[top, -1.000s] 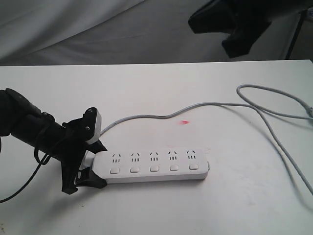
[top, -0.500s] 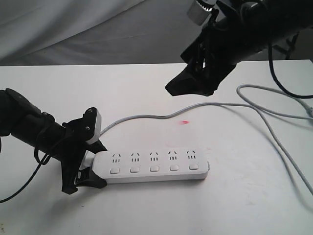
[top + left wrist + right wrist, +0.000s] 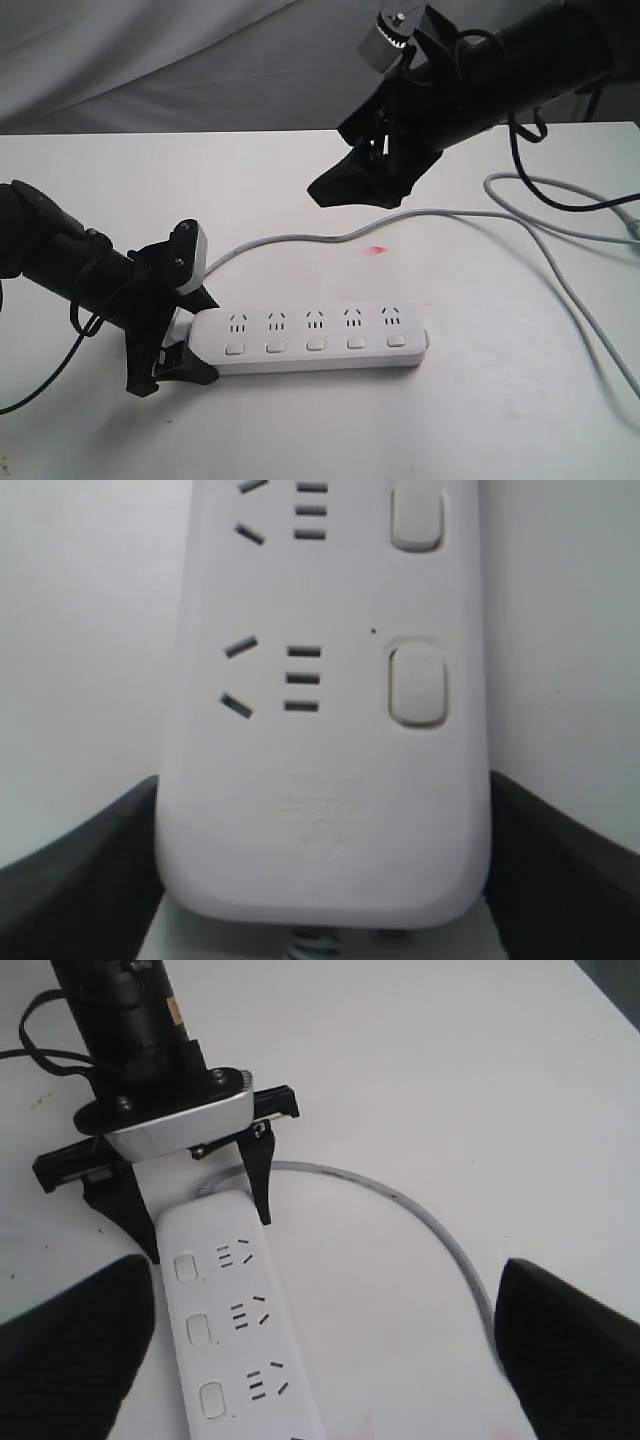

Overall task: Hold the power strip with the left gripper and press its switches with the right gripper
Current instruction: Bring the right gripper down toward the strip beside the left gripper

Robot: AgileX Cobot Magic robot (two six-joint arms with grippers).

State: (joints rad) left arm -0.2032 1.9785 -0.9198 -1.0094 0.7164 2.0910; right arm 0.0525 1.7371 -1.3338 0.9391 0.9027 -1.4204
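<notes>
The white power strip (image 3: 315, 338) lies flat on the table, its five switches (image 3: 315, 345) in a row along the near side. My left gripper (image 3: 186, 338) is shut on the strip's left end, one black finger on each long side; the left wrist view shows those fingers (image 3: 70, 880) against the strip (image 3: 320, 730) near a switch (image 3: 417, 685). My right gripper (image 3: 325, 190) hangs in the air behind the strip's middle, open and empty. In the right wrist view its gripper (image 3: 320, 1300) frames the strip (image 3: 235, 1320) well below.
The grey cord (image 3: 400, 218) runs from the strip's left end across the table to the right, where it loops (image 3: 560, 215) near the edge. A small red mark (image 3: 377, 250) sits behind the strip. Grey cloth hangs behind the table.
My right arm has come down and to the left from the top right corner, its gripper now fully in view over the table. The left gripper and the strip have not moved.
</notes>
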